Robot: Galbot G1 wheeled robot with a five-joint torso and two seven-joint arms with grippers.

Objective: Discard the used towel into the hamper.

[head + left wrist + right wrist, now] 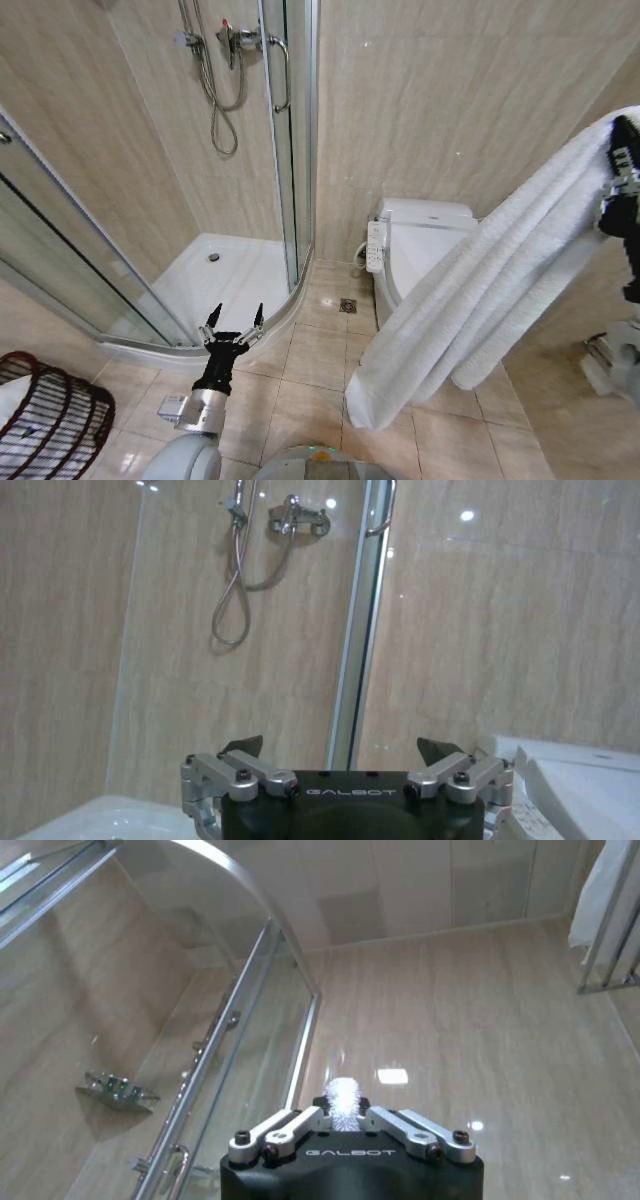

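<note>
Towel (480,300) is held high at the robot's right side by the right gripper (622,165), so that its long folds hang free of the floor tiles (320,370) and can be carried rather than dragged. In the right wrist view the jaws are seen pressed onto a small tuft of white pile (342,1102), which suggests a pinch near one edge or fold rather than a grasp of the bulk. The cloth is white, thick and ribbed, draped in two or three broad folds that slope down across the front of the toilet (420,240), with the lowest corner hanging close above the tiles.

The hamper (50,420) is seen at the robot's lower left, well apart from the towel: a dark reddish-brown basket of thin open ribs, with something white visible inside. The left gripper (234,322) is held low in front of the shower tray (230,280), jaws spread and empty, apparently idle.
</note>
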